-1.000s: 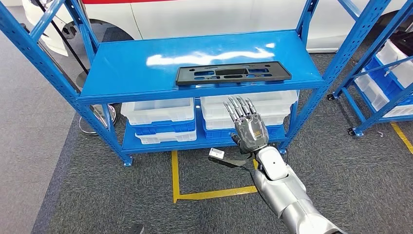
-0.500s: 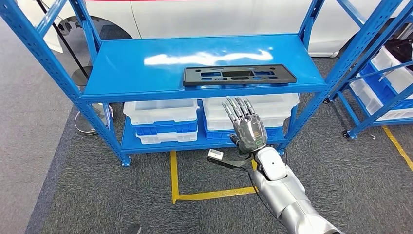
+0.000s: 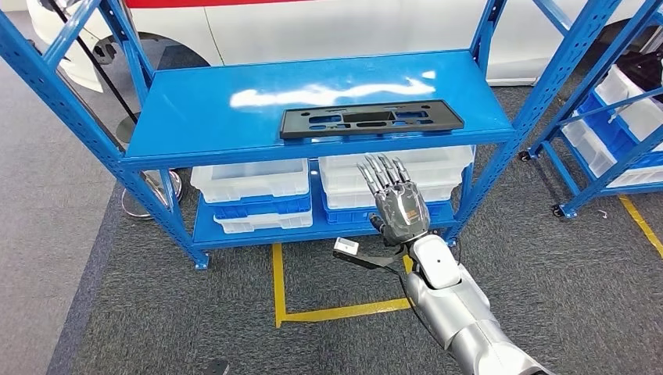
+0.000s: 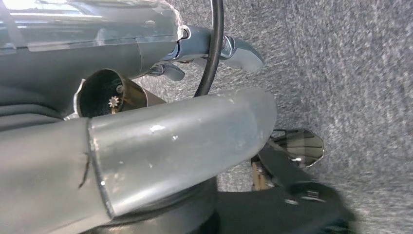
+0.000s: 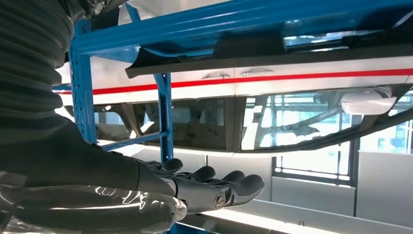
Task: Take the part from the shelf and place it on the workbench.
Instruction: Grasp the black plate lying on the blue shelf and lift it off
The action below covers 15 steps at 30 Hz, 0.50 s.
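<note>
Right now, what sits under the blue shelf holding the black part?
Under the shelf with the black part: white bins stacked on blue ones. Their contents are hidden.

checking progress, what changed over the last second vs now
Only the head camera swayed, so the whole scene slid sideways and back. The right hand stays raised below the shelf edge, fingers spread, holding nothing. The black part lies untouched on the shelf.

White plastic bins fill the lower shelf level; yellow floor tape marks grey carpet; a white car stands behind.
</note>
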### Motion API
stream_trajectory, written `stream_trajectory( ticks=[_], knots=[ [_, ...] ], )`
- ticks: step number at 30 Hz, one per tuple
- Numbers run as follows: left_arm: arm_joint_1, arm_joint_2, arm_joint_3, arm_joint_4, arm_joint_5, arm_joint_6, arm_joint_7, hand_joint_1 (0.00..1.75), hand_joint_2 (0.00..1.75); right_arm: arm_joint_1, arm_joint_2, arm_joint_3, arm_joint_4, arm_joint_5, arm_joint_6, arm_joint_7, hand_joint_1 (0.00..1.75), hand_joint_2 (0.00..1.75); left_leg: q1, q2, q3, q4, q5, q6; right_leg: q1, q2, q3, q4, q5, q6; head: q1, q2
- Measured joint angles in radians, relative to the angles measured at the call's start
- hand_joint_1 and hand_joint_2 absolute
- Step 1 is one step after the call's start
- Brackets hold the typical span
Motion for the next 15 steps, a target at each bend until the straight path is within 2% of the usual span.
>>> stream_trajectory(
  ticks=[1,2,3,5,6,7,10,12,13,15],
  knots=[
    [0.001,0.000,0.000,0.000,-0.005,-0.002,0.002,0.00,0.00,-0.003,0.000,0.000,0.012,0.000,0.002,0.008,0.00,1.75,0.001,0.000,-0.018,0.034,-0.005,-0.002,0.000,0.000,0.000,0.001,-0.002,0.000,0.000,0.000],
    [0.002,0.000,0.000,0.000,-0.009,-0.004,0.003,0.00,0.00,-0.006,0.001,0.000,0.028,0.000,0.002,0.015,0.00,1.75,0.002,0.000,-0.021,0.038,0.005,-0.003,0.000,0.001,0.001,0.002,-0.003,0.001,0.000,0.000],
    [0.002,0.000,0.000,0.000,-0.011,-0.005,0.004,0.00,0.00,-0.010,0.001,0.000,0.045,-0.002,0.001,0.019,0.00,1.75,0.003,0.001,-0.007,0.006,0.030,-0.004,-0.001,0.001,0.003,0.004,-0.005,0.003,0.000,0.000],
    [0.001,0.000,0.000,0.000,-0.013,-0.005,0.004,0.00,0.00,-0.022,0.002,0.000,0.075,-0.007,-0.002,0.021,0.00,1.75,0.007,0.001,0.054,-0.123,0.096,-0.003,-0.002,0.003,0.006,0.010,-0.012,0.010,0.000,0.000],
    [0.000,0.000,0.000,0.000,-0.016,-0.005,0.004,0.00,0.00,-0.029,0.002,0.000,0.089,-0.010,-0.003,0.021,0.00,1.75,0.006,0.000,0.086,-0.189,0.117,0.000,-0.001,0.004,0.005,0.015,-0.016,0.016,0.000,0.000],
    [-0.001,0.000,0.000,0.000,-0.019,-0.005,0.004,0.00,0.00,-0.036,0.002,0.000,0.101,-0.012,-0.004,0.021,0.00,1.75,0.005,-0.001,0.106,-0.231,0.125,0.005,0.001,0.005,0.005,0.017,-0.019,0.022,-0.001,0.000],
    [0.001,0.000,0.000,0.001,-0.023,-0.005,0.006,0.00,0.00,-0.045,0.003,0.000,0.124,-0.016,-0.005,0.022,0.00,1.75,0.003,-0.003,0.119,-0.256,0.119,0.025,0.006,0.006,0.007,0.022,-0.018,0.038,-0.002,0.000],
    [0.001,0.000,0.000,0.001,-0.024,-0.005,0.006,0.00,0.00,-0.048,0.003,0.000,0.133,-0.017,-0.005,0.022,0.00,1.75,0.005,-0.003,0.133,-0.262,0.117,0.039,0.003,0.004,-0.003,0.052,-0.031,0.047,-0.001,0.000],
    [0.000,0.000,0.000,0.001,-0.024,-0.005,0.006,0.00,0.00,-0.051,0.003,0.000,0.138,-0.018,-0.005,0.022,0.00,1.75,0.006,-0.003,0.141,-0.265,0.115,0.045,0.002,0.003,-0.022,0.089,-0.049,0.050,-0.001,0.000],
    [-0.001,-0.001,0.000,0.001,-0.025,-0.005,0.006,0.00,0.00,-0.054,0.003,0.000,0.148,-0.019,-0.005,0.024,0.00,1.75,0.005,-0.003,0.151,-0.268,0.107,0.053,0.001,0.002,-0.098,0.216,-0.099,0.055,-0.001,0.000]
  ],
)
